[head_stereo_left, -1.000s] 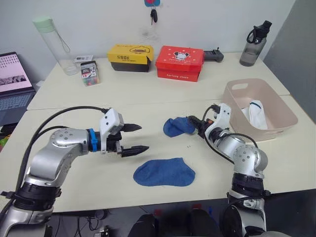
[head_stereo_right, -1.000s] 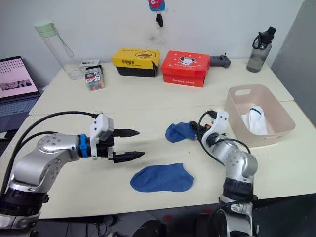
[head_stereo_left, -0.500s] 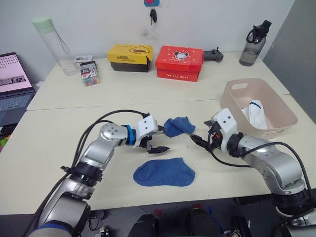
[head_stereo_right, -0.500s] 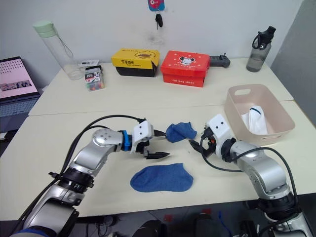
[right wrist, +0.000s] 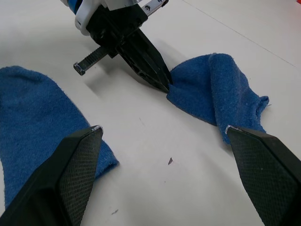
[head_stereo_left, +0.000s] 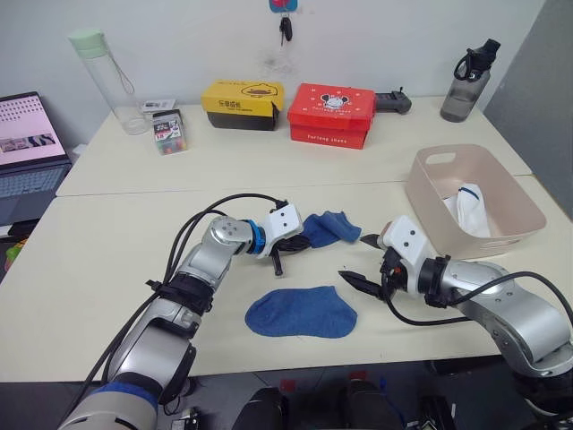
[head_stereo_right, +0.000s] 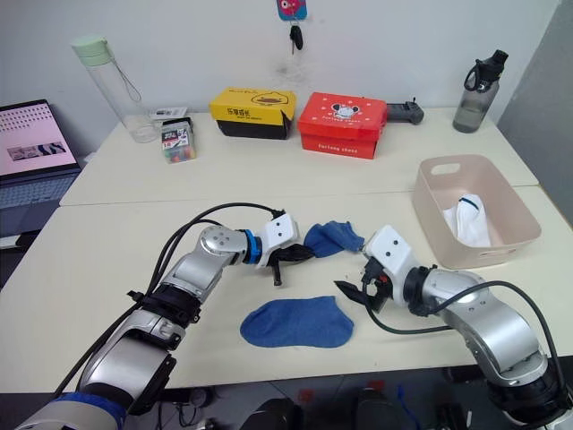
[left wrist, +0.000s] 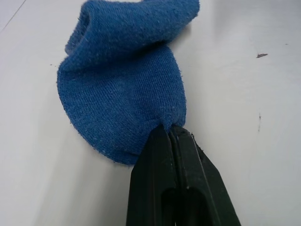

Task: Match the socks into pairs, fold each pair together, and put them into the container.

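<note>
Blue fabric marks the two socks on the cream table (head_stereo_left: 107, 269). One medium blue sock (head_stereo_left: 302, 312) lies flat near the front edge of the table; the other, a crumpled blue sock (head_stereo_left: 327, 227), sits just behind it, toward the middle. The left gripper (left wrist: 168, 133) has its two black fingers pressed together on the edge of the crumpled blue sock, pinching the cloth. The right gripper (head_stereo_left: 363, 260) hangs just beside both socks with its fingers spread wide, touching neither; in the right wrist view one fingertip (right wrist: 80, 160) shows before the flat sock and the other before the crumpled one. The pale pink-beige container (head_stereo_left: 515, 193) stands at the robot's right side of the table, well apart from the blue socks. Inside it lies white fabric (head_stereo_left: 467, 209) with a dark mark, probably a sock or a pair, though its shape cannot be made out. At the far edge stand a yellow box (head_stereo_left: 237, 105) and a red box (head_stereo_left: 333, 115), side by side.
</note>
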